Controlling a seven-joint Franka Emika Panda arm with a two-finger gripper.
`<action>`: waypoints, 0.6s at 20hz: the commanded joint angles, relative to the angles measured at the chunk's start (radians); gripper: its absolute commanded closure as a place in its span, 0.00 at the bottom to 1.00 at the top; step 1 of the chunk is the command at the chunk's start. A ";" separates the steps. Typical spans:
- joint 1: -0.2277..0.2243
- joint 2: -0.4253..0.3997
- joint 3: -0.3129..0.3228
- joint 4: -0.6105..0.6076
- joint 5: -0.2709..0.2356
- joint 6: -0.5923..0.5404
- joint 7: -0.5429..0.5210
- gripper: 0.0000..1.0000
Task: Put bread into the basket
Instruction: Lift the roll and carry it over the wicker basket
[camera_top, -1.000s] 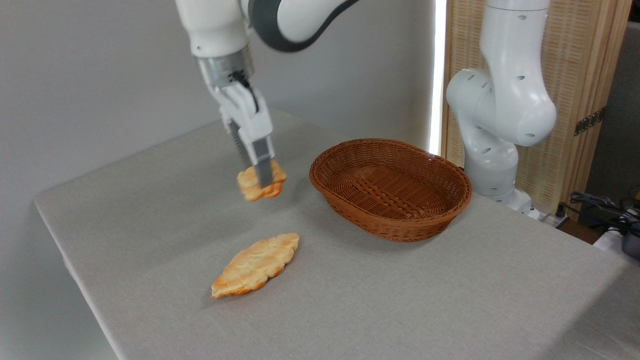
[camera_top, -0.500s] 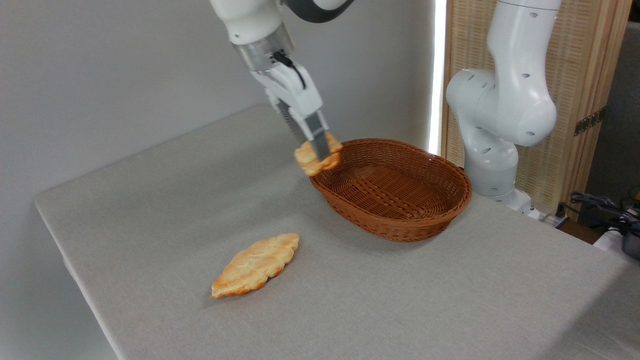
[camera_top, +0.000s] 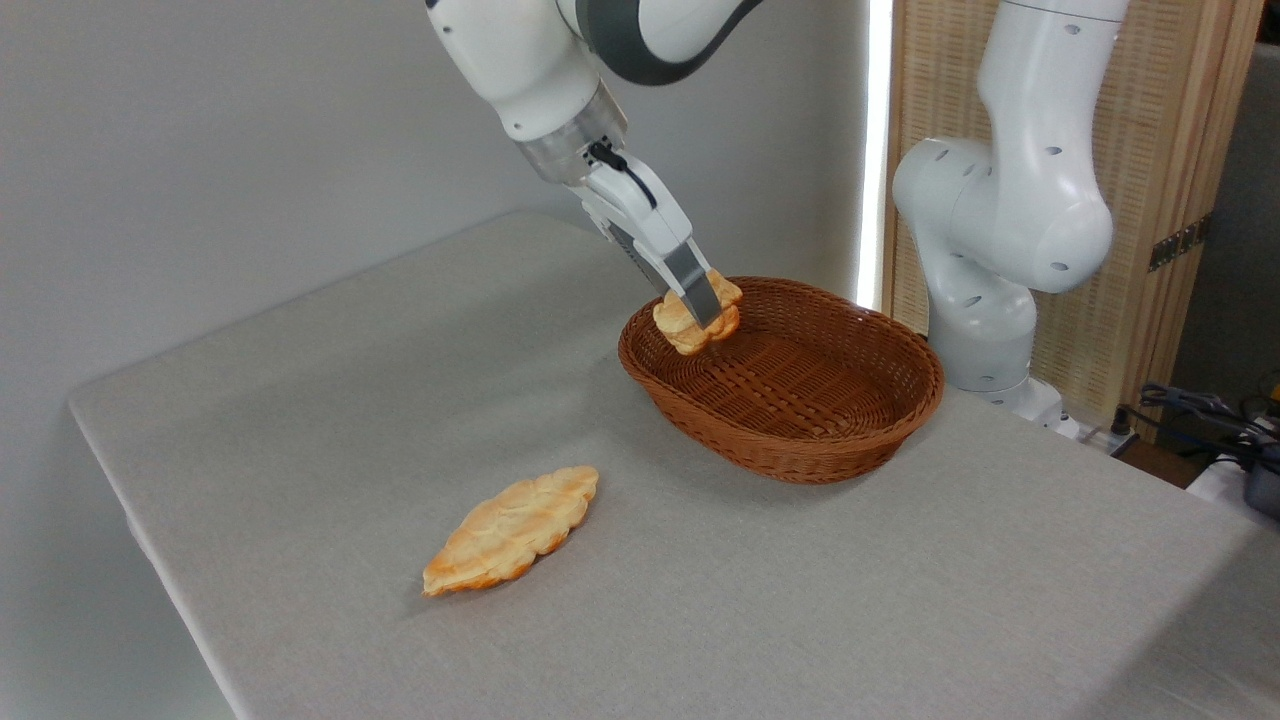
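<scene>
Moved right since a second ago: gripper (camera_top: 705, 312) carried from above the open table to over the basket's left end, bread (camera_top: 695, 322) with it. Opening on the bread now, fingers (camera_top: 697, 283) wide around it, tilted down to the right. Small chunky bun, golden-orange, pale lumpy top, hanging over the left inner part of the basket (camera_top: 850, 425), just above the weave; contact with the basket floor not tellable. Middle of the bun hidden behind the near finger; far finger mostly out of sight. Upper arm cut off by the top edge. Oval reddish-brown wicker basket, shallow, interior bare to the right of the bun. Flat leaf-shaped pastry (camera_top: 510, 529) lying on the near left of the table (camera_top: 950, 600), well apart from the basket. Robot base (camera_top: 985, 330) just beyond the basket's far right rim. Wide bare tabletop near and right; left table edge close to the pastry.
</scene>
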 joint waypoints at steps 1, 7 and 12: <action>-0.022 0.009 0.001 -0.006 -0.030 0.002 -0.010 0.00; -0.031 0.009 0.001 -0.005 -0.030 0.003 -0.004 0.00; -0.031 0.009 0.001 -0.005 -0.033 0.017 0.013 0.00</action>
